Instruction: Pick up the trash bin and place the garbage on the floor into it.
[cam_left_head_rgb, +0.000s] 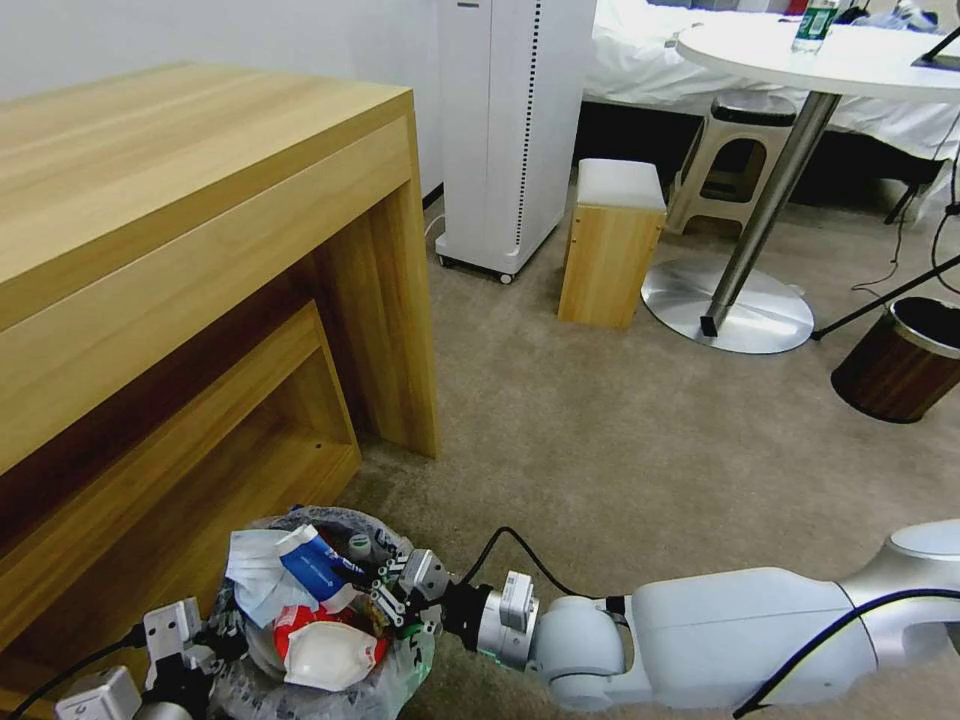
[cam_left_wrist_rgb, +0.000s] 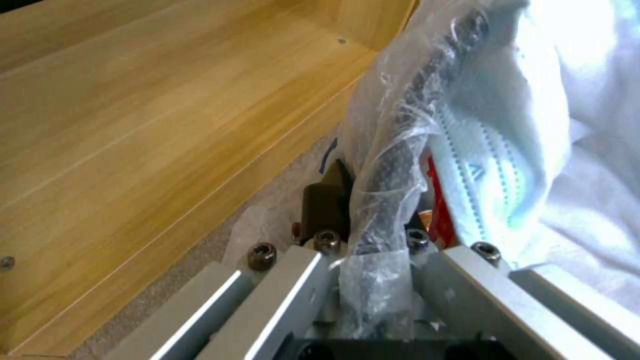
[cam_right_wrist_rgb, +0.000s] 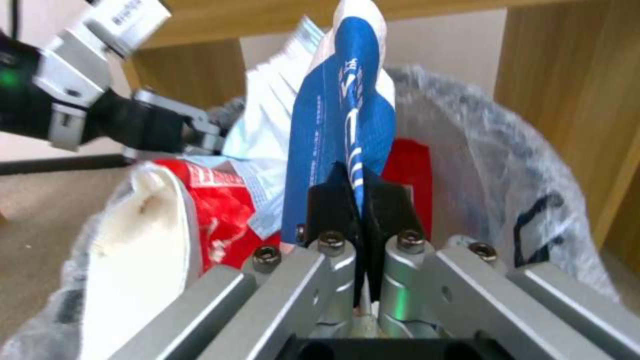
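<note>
Both grippers at the full trash bin (cam_left_head_rgb: 400, 675), on the beige floor (cam_left_head_rgb: 620, 440) beside the wooden desk (cam_left_head_rgb: 200, 250).

Right gripper (cam_right_wrist_rgb: 358, 200) over the bin mouth, pads pinched on a blue-white wrapper (cam_right_wrist_rgb: 343, 120). Left gripper (cam_left_wrist_rgb: 373, 240) clamped on the bag-lined rim at the desk side. Inside: red wrapper (cam_right_wrist_rgb: 220, 200), white slipper (cam_left_head_rgb: 328, 655).

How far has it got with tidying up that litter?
Nearly finished, it seems. The trash bin already holds red wrappers, a white slipper and tissues. The left gripper clamps the bin's bagged rim, and the right gripper pinches a blue-white wrapper over the opening. That wrapper is yet to be released. The visible beige carpet shows no loose litter.
</note>
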